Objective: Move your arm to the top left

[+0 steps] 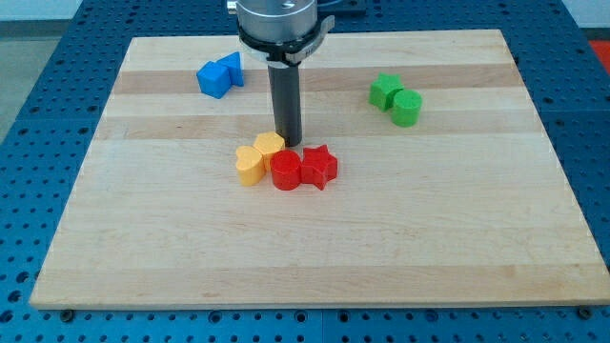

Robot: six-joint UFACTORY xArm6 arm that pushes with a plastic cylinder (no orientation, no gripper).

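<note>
Barely started, by my read. My tip (pixel 289 143) sits mid-table, touching or just behind the yellow blocks (pixel 259 157) and red blocks (pixel 303 169). No jaws here, only a rod. Far-left corner of the table (pixel 143 57) lies beyond the blue blocks (pixel 220 75); the whole move remains.

We see a light wooden board (pixel 315 248) with pale stripes, a blue metal table (pixel 38 57) full of small holes all around it, soft even light
</note>
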